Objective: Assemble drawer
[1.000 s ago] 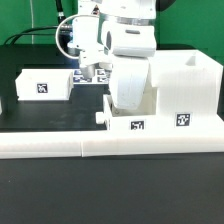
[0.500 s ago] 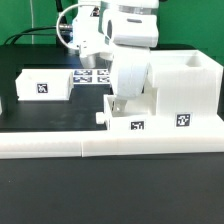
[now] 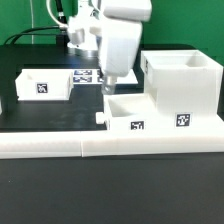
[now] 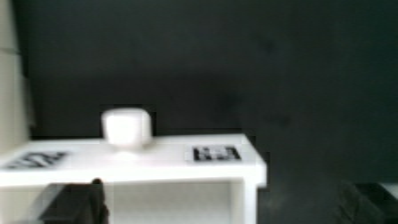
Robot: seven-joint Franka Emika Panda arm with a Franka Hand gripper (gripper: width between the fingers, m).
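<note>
One risk we see: our gripper (image 3: 108,88), fingers spread and empty, hangs over the near tray (image 3: 131,112); coming down off-centre, it could clip a wall and skew that tray from the shell (image 3: 186,88) just beside it. We count two trays, the far tray (image 3: 45,85) well apart, and one shell.

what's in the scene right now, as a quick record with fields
gripper: raised above the near tray, holding nothing, looks open
box shell: on the exterior view's right, opening facing the near tray
near tray: beside the shell on its exterior-view left; touching or not, cannot tell
knob: on the near tray's end away from the shell
far tray: apart, on the exterior view's left
marker board: flat, behind the trays
wall strip: along the front
</note>
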